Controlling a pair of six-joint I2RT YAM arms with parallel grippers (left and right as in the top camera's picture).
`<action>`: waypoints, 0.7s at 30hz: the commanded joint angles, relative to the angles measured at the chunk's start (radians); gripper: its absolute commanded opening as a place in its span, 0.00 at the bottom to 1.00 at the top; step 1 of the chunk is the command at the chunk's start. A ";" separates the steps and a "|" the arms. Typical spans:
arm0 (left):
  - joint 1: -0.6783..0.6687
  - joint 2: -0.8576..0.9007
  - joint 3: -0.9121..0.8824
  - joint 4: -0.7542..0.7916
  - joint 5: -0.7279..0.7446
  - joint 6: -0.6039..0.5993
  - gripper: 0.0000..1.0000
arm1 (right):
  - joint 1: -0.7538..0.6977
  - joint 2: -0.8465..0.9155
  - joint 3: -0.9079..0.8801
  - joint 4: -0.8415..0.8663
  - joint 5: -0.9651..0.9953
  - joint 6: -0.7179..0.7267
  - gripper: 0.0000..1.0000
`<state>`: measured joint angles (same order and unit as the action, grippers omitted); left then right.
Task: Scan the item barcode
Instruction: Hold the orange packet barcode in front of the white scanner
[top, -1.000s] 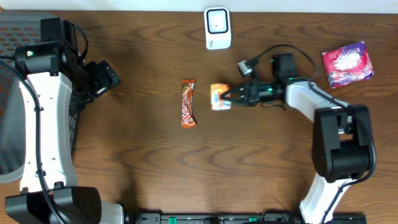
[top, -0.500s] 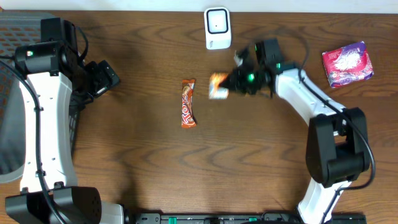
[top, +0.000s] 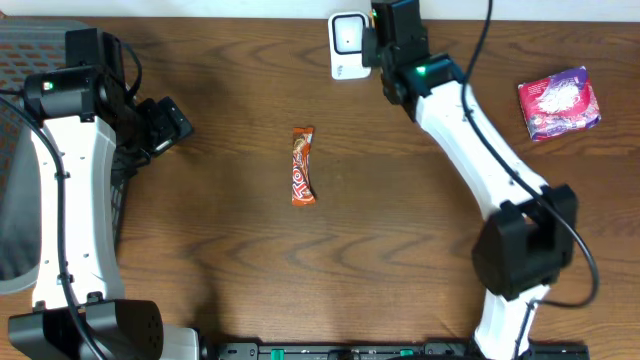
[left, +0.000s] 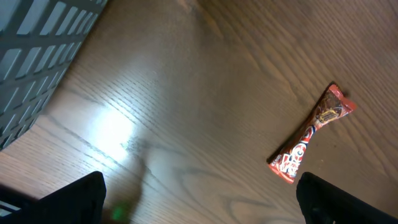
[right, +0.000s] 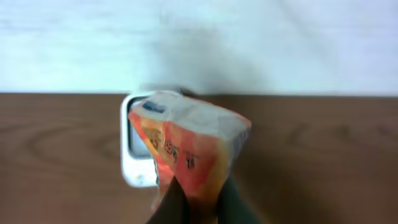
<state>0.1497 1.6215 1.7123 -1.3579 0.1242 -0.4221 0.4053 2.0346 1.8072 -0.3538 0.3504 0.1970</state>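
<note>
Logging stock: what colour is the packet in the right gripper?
Orange with white; the packet shows best in the right wrist view.

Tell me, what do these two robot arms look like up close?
Both the left arm and right arm have smooth white shells with chunky black joints and bases. Thin black cables loop along them. A small green light glows near the right wrist. The fingers are dark, blunt prongs.

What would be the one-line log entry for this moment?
right hand: shut on orange packet, before scanner | left hand: open | candy bar: on table
</note>
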 joint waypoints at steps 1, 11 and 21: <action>0.002 0.006 -0.005 -0.003 -0.013 -0.001 0.98 | 0.011 0.111 0.012 0.129 0.086 -0.213 0.01; 0.002 0.006 -0.005 -0.003 -0.013 -0.001 0.98 | 0.079 0.297 0.012 0.447 0.286 -0.646 0.01; 0.002 0.006 -0.005 -0.003 -0.013 -0.001 0.98 | 0.031 0.218 0.014 0.416 0.362 -0.397 0.01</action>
<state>0.1497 1.6215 1.7123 -1.3575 0.1242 -0.4221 0.4812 2.3360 1.8072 0.0841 0.6609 -0.3004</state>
